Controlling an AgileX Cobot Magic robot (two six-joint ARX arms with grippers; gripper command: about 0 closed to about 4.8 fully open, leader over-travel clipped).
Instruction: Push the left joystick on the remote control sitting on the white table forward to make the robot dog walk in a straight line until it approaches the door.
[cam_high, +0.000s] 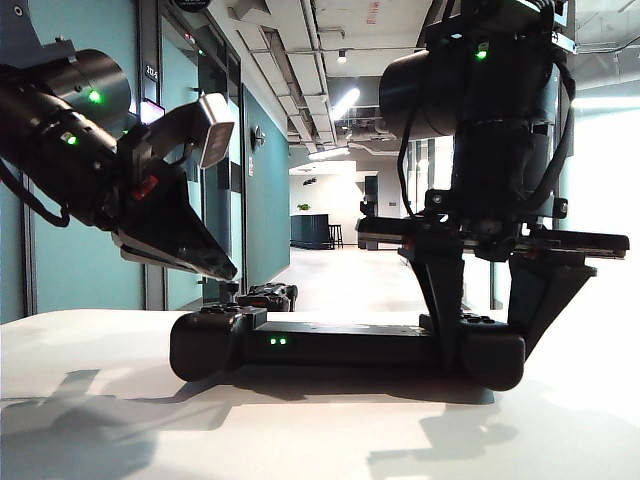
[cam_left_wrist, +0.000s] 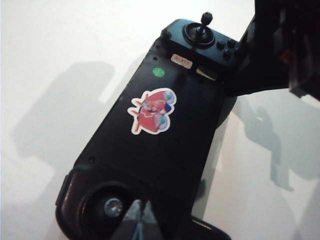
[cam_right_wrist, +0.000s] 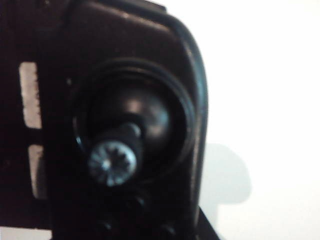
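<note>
Lying flat on the bench (cam_high: 90, 400), the remote control (cam_high: 340, 345) is stretched left to right; its right end is clamped by the right gripper (cam_high: 490, 300) fingers, while the left gripper (cam_high: 215, 265) fingers, pinched narrow, are held over the left joystick (cam_high: 229, 290).

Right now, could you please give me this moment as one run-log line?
left gripper: shut, tip over left joystick, contact unclear | right gripper: clamps right end of remote

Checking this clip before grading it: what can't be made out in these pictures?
- Robot dog: exterior view, a small dark shape, its lower part hidden behind the remote control.
- Left gripper, shut: contact with the left joystick unclear, black on black; the left wrist view shows the tips at its bottom edge.
- Right gripper, straddling the remote's other end: whether it grips is unclear. Its wrist view is a blurred close-up showing no fingers.
</note>
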